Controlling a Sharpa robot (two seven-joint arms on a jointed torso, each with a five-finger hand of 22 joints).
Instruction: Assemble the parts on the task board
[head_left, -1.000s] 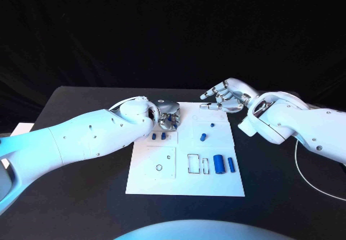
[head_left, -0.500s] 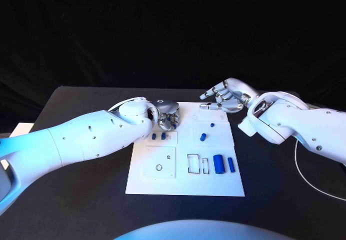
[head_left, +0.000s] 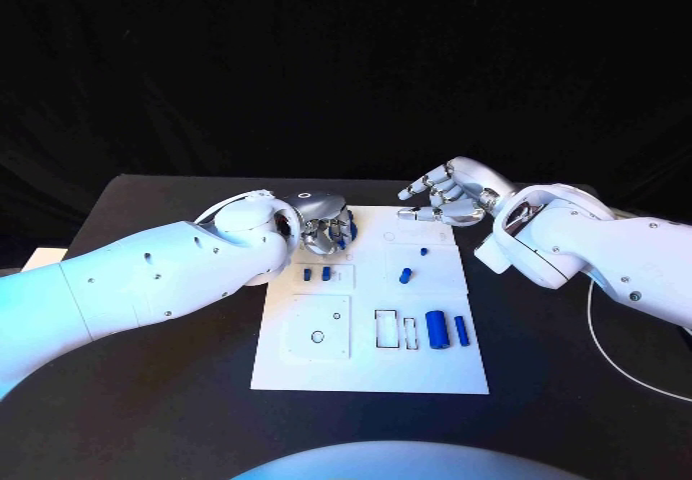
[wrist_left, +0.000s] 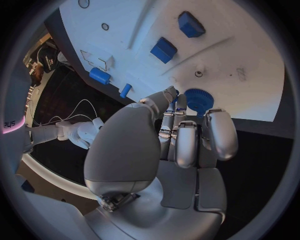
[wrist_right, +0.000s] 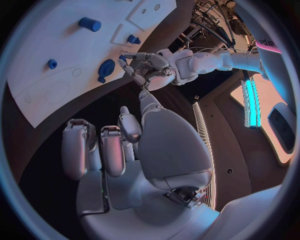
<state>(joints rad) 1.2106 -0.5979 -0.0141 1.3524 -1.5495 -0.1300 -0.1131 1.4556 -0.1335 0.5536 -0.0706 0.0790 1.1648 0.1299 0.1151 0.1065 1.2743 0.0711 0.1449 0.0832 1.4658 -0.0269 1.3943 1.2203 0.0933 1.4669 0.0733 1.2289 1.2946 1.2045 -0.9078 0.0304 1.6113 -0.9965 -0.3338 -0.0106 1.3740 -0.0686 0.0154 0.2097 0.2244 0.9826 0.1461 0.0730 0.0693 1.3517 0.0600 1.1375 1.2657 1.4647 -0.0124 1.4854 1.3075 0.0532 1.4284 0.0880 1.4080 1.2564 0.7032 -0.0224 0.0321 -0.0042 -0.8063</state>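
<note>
The white task board (head_left: 433, 370) lies in the middle of the table. My left hand (head_left: 327, 229) hovers over its far left corner and pinches a small blue piece between thumb and fingertips; a round blue toothed part (wrist_left: 199, 99) shows in the left wrist view and, beside that hand (wrist_right: 148, 67), in the right wrist view (wrist_right: 105, 67). Open and holding nothing, my right hand (head_left: 450, 196) hangs above the board's far right corner. Two small blue pieces (head_left: 317, 272), a short piece (head_left: 408, 272) and two blue cylinders (head_left: 447, 328) lie on the board.
Rectangular cut-outs (head_left: 389, 327) and a square panel with round holes (head_left: 319, 325) mark the board's near half. A white cable (head_left: 597, 330) runs along the table at the right. A pale object (head_left: 41, 258) sits at the table's left edge.
My left hand has risen from the board and drawn back toward the far left, and the blue toothed part now shows on the board beside its fingertips. The right hand has stayed put.
</note>
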